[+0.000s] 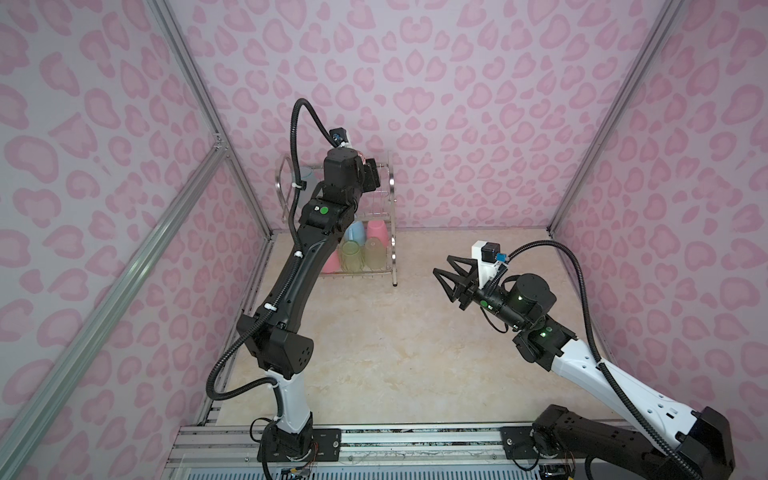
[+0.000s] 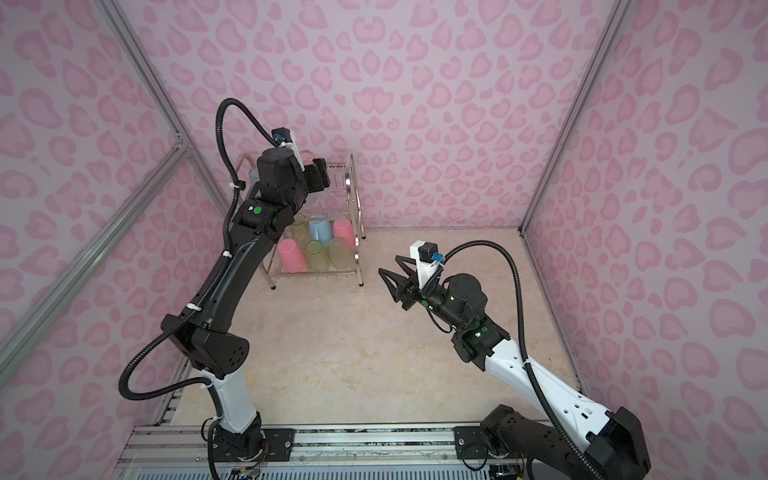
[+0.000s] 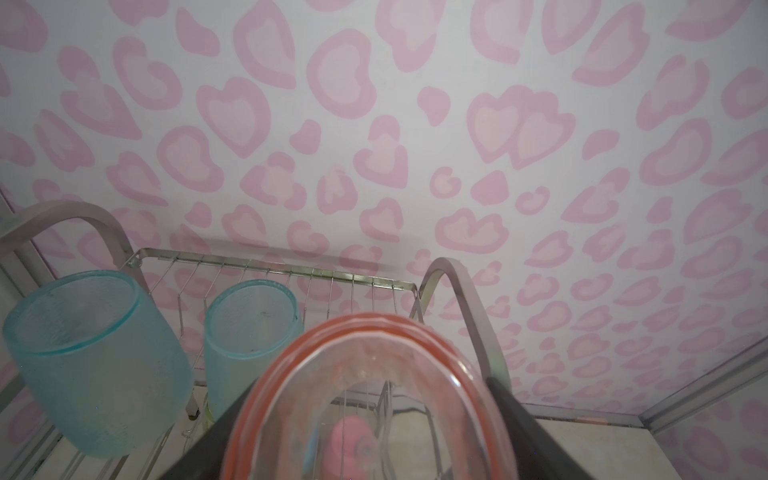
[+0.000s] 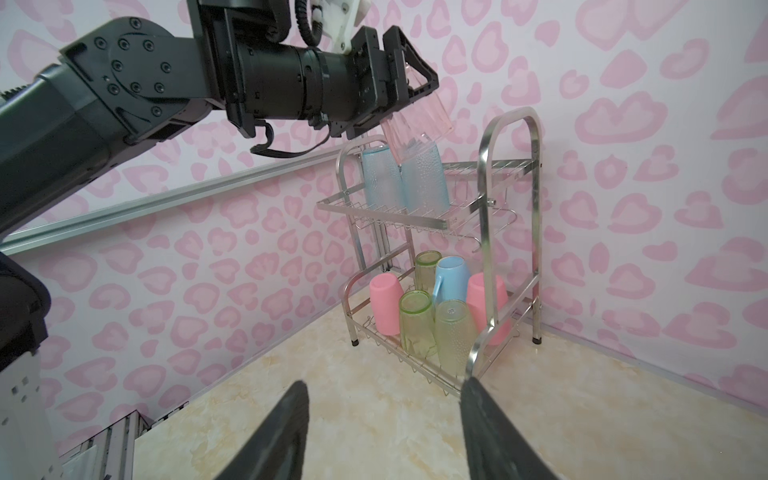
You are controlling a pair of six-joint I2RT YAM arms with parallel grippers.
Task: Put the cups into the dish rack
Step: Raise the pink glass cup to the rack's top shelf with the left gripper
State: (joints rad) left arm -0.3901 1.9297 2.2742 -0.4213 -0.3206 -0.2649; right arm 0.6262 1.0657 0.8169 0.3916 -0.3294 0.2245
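I see a beige marbled table (image 1: 374, 353) with pink heart-print walls (image 1: 457, 104) all round. In both top views my left arm (image 1: 291, 282) hides much of the rack (image 4: 509, 174). My left gripper (image 4: 415, 89) clamps the peach cup (image 4: 419, 124), tilted above the upper shelf by two teal cups (image 3: 95, 361). Pink cups (image 4: 386, 307), green cups (image 4: 415, 324) and a blue mug (image 4: 451, 274) sit on the lower shelf. My right gripper (image 1: 444, 270) hangs spread and empty, well apart from the rack.
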